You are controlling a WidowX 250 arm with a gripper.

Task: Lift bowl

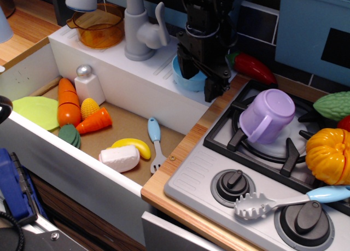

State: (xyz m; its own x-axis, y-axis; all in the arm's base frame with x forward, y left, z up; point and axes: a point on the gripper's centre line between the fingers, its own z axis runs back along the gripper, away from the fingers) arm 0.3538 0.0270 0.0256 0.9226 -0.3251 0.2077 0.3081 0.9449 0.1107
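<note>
Observation.image view, gripper [198,81] down over bowl [188,81], jaws spread, straddling its rim

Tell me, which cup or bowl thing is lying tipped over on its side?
The purple mug on the stove burner. It lies tilted with its mouth facing sideways, while the light-blue bowl and the amber pot sit upright.

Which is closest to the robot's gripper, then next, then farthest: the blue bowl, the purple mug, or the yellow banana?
1. The bowl: right under the gripper, on the white ledge, its jaws around the rim.
2. The purple mug: to the right in the picture, on the stove burner.
3. The yellow banana: down in the sink basin, lower left, farthest.
</note>
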